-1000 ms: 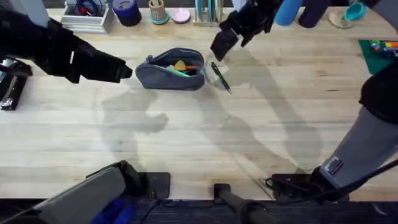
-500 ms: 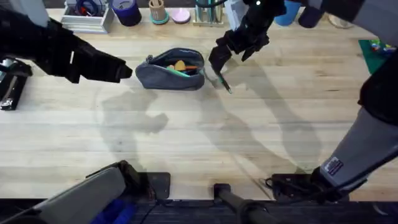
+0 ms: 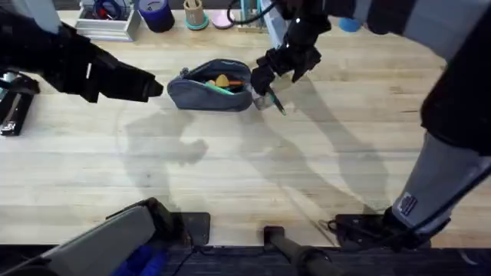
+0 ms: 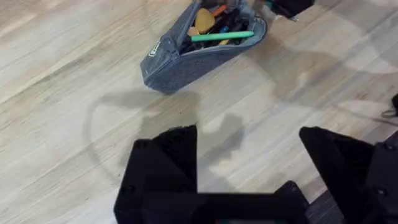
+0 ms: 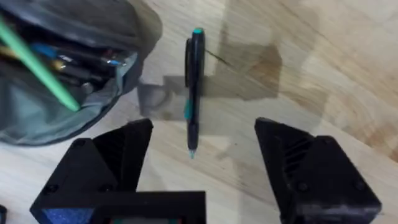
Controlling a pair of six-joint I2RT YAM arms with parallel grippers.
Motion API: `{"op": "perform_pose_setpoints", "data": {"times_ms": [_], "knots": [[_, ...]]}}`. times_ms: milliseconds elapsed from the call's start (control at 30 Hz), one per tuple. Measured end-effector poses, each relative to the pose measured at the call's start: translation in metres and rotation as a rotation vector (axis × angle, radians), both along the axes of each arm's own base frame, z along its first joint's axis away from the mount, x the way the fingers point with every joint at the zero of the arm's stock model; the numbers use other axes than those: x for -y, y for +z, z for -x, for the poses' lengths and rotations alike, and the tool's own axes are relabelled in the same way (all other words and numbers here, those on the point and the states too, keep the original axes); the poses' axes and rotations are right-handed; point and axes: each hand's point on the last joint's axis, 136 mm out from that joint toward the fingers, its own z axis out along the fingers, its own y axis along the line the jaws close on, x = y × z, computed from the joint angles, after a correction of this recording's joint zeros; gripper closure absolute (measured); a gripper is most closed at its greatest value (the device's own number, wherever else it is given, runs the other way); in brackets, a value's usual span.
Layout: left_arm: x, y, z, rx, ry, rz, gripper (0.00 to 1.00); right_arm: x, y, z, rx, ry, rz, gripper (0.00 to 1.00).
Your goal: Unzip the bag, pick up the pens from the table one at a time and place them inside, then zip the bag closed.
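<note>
Right wrist view: your right gripper point(image 5: 202, 171) hangs wide open over the black pen point(image 5: 194, 93), just beside the unzipped bag point(image 3: 211, 86) holding the green pen point(image 4: 222, 37). Descend, then close.

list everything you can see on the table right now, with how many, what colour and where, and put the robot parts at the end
bag: one, blue-grey, unzipped, far middle of the table.
green pen: one, lying in the bag's opening, with orange and dark items beside it.
black pen: one, black with teal ends, on the table just right of the bag.
cup: one, dark blue, far edge, left of middle.
tray: one, white, far left edge.
mat: one, green, right edge.
left gripper: black, open, left of the bag.
right gripper: black, open, above the black pen.
</note>
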Motion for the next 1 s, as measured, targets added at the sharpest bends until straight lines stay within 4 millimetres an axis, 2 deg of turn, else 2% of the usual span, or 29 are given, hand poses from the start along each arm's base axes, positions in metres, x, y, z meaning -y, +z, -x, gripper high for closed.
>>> {"op": "perform_pose_setpoints", "data": {"times_ms": [100, 500, 700, 933, 1000], "knots": [[0.0, 0.0, 0.0, 0.0, 0.0, 0.0, 0.006, 0.001, -0.011, 0.001, -0.024, -0.007, 0.012, 0.021], [0.0, 0.0, 0.0, 0.0, 0.0, 0.0, 0.005, 0.003, -0.034, 0.003, -0.067, -0.013, 0.042, 0.101], [0.0, 0.0, 0.0, 0.0, 0.0, 0.0, 0.005, 0.003, -0.034, 0.001, -0.061, -0.026, 0.042, 0.116], [0.0, 0.0, 0.0, 0.0, 0.0, 0.0, 0.006, 0.007, -0.035, -0.002, -0.046, -0.058, 0.069, 0.252], [0.0, 0.0, 0.0, 0.0, 0.0, 0.0, 0.005, 0.008, -0.035, -0.002, -0.043, -0.061, 0.075, 0.318]]}}
